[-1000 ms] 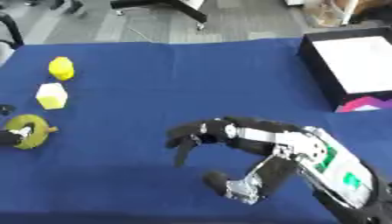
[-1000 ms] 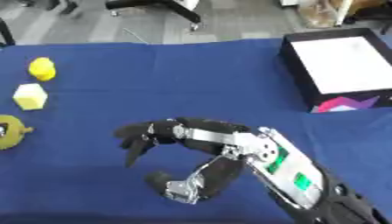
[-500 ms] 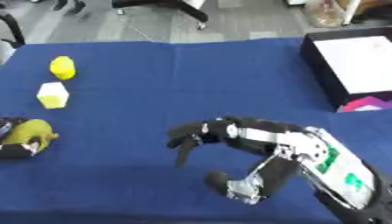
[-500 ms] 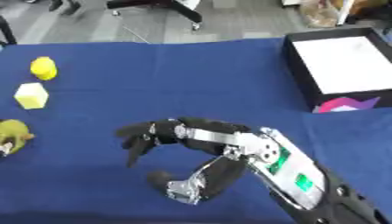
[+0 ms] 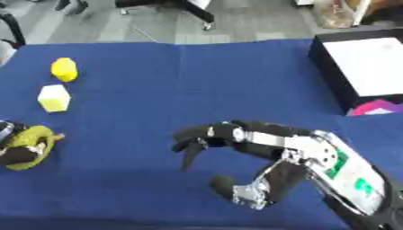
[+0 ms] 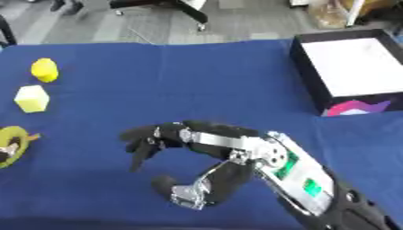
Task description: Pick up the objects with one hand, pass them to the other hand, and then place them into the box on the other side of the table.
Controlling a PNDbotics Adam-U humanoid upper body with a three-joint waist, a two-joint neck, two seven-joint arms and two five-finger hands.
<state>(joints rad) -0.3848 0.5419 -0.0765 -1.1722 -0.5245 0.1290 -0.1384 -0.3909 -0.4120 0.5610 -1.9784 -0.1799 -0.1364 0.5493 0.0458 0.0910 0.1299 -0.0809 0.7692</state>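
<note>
Right hand hovers over the blue table, fingers spread and drooping.

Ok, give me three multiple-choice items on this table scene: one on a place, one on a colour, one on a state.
1. Where does the black box with the white inside stand?
A. far right of the blue cloth
B. near left corner
C. centre

2. What colour is the small cube on the left?
A. red
B. pale yellow
C. green

3. How is the robot's right hand?
A. shut on the cube
B. pressing on the box
C. open above the cloth, holding nothing

Answers:
1 A, the box sits at the cloth's far right edge.
2 B, the cube is pale yellow, below the yellow rounded object.
3 C, its fingers are spread with only blue cloth under them; the left hand holds the olive-yellow object at the left edge.
</note>
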